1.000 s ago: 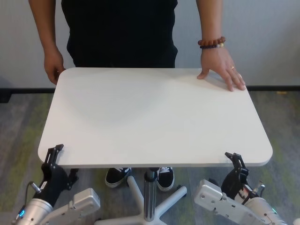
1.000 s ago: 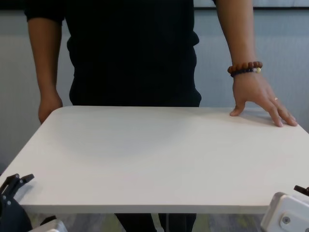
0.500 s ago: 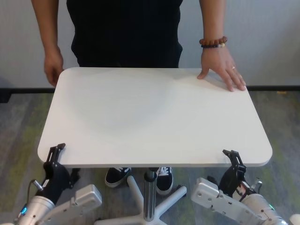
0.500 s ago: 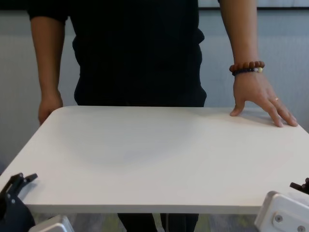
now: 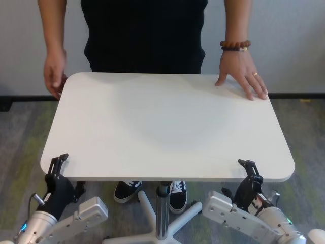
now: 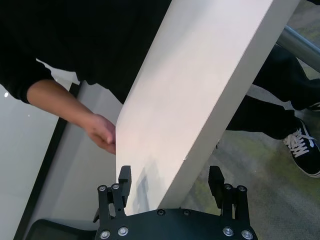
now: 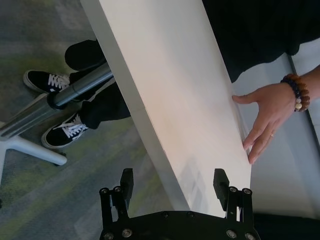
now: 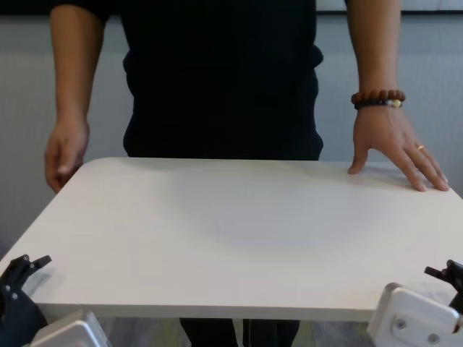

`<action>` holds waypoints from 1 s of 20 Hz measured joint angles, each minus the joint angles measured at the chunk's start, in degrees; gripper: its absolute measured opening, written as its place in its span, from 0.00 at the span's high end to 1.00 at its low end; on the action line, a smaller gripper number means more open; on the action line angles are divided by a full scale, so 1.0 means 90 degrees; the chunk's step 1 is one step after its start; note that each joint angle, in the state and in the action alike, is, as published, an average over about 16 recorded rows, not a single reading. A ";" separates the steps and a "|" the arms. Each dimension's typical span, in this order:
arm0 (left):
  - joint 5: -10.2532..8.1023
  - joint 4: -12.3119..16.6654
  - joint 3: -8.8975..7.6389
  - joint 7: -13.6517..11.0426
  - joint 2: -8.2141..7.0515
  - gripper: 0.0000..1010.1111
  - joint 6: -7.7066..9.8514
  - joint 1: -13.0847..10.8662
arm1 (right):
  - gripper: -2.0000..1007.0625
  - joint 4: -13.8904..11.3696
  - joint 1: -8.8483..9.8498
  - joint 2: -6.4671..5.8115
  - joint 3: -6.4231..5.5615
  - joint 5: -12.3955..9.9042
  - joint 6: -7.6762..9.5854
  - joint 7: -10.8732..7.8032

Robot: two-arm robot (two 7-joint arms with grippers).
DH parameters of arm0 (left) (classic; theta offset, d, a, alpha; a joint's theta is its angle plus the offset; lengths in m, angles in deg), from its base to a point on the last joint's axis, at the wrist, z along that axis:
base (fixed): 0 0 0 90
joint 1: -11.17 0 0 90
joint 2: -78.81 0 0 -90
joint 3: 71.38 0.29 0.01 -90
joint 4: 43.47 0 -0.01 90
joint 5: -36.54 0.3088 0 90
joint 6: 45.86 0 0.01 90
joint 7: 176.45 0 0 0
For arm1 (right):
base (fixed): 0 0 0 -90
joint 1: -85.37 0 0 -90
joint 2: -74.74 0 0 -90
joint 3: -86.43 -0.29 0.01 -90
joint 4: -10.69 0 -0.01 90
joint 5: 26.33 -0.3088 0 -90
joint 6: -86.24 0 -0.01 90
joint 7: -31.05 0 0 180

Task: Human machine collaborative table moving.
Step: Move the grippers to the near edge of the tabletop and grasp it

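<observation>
1. Since the earlier frame, both grippers have slid slightly sideways along the near edge, and the human [image 5: 144,30] has shifted the opposite way, with 1 hand [image 5: 54,75] lifted just off the far corner.
2. Left gripper [image 6: 172,182]: fingers [image 6: 124,179] spread wide, released, 1 above and 1 below the table [image 5: 167,127]; the tabletop edge sits between them, contact not discernible.
3. Right gripper [image 7: 173,186]: fingers [image 7: 220,181] likewise spread wide, straddling the same near edge, clamping nothing.
4. Beyond the fingertips, the tabletop runs to the far edge, where the human's other hand [image 5: 242,76], with bracelet [image 5: 235,46], rests flat.
5. Below the fingers, the grey centre pole [image 5: 162,211] and star base [image 5: 177,218] stand on the carpet [image 5: 20,132].
6. Progress, judged: approach done; gripping and the shared move remain.
</observation>
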 joint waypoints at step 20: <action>0.0031 0.0003 0.0030 0.0036 -0.0015 0.01 0.0028 -0.0003 | 0.01 0.0538 -0.0272 0.0309 0.0013 0.0654 -0.0196 0.0148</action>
